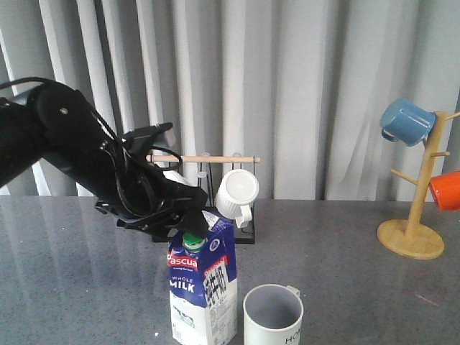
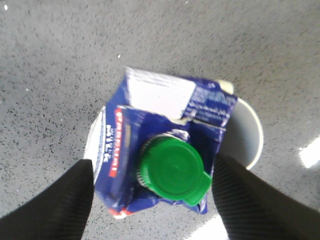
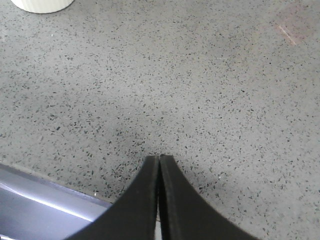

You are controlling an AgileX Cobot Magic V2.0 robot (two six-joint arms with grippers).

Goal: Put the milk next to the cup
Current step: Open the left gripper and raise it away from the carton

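Note:
The milk stands upright on the grey table at the front centre, a dark blue and white carton with a green cap. Just right of it, very close, is the cup, a pale smooth mug with a grey inside. My left gripper hovers over the carton's top. In the left wrist view the milk sits between the spread fingers of the open left gripper, with a thin gap on each side, and the cup's rim shows behind it. My right gripper is shut, empty, above bare table.
A black rack with a wooden bar holds a white mug behind the milk. At the right, a wooden mug tree carries a blue mug and an orange mug. A smooth white base edges the right wrist view.

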